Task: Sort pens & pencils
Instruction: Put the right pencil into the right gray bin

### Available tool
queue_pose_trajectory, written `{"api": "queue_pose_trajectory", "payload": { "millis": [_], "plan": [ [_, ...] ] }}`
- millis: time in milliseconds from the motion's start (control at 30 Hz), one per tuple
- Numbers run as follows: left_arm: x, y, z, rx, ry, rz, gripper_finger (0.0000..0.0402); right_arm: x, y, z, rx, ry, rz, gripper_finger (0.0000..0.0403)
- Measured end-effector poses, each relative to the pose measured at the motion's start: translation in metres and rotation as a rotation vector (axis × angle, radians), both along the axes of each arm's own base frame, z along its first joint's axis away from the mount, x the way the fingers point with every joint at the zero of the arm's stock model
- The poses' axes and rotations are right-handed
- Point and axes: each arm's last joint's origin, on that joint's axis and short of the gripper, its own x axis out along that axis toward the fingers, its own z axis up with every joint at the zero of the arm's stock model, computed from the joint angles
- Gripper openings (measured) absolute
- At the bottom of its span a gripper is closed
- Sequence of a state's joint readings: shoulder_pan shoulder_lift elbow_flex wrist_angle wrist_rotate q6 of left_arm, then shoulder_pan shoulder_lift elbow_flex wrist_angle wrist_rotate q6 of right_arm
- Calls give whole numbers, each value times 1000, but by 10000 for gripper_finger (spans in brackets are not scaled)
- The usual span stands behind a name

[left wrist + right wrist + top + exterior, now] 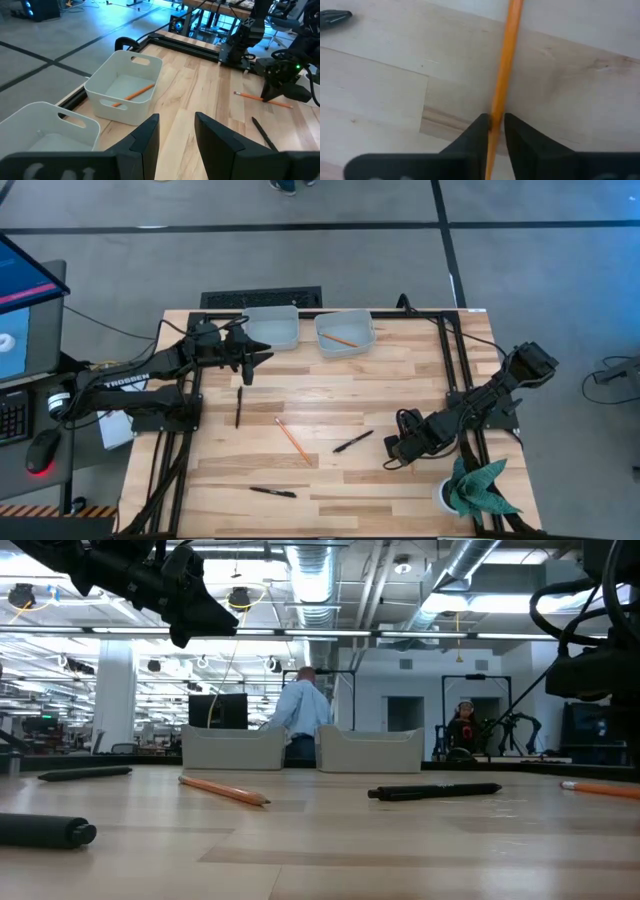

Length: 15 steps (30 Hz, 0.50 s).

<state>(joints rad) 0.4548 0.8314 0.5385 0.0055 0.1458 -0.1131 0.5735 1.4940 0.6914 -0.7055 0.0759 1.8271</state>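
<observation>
Between right gripper [495, 125] fingers: orange pencil [504, 65], seemingly pinched | left gripper [176, 131]: released, above table

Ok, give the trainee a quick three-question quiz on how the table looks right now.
1. True or false: both bins hold a pencil.
2. How many pens lie on the table? A) one B) three C) five
3. Fill in: the right gripper is shut on a ____.

Key
1. False. Only the right bin holds a pencil; the left bin looks empty.
2. B. The other two are at and.
3. Pencil: a second pencil sits between its fingers. The left gripper hangs open near the left bin.
</observation>
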Motion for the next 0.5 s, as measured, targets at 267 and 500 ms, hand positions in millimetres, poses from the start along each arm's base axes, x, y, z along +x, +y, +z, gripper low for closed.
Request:
{"api": "queue_pose_trajectory", "payload": {
  "millis": [267,500],
  "plan": [
    [0,0,0,0,0,0,114,0,0,0,0,0,2,53],
    [0,0,0,0,0,0,114,0,0,0,1,-1,2,47]
  ]
}}
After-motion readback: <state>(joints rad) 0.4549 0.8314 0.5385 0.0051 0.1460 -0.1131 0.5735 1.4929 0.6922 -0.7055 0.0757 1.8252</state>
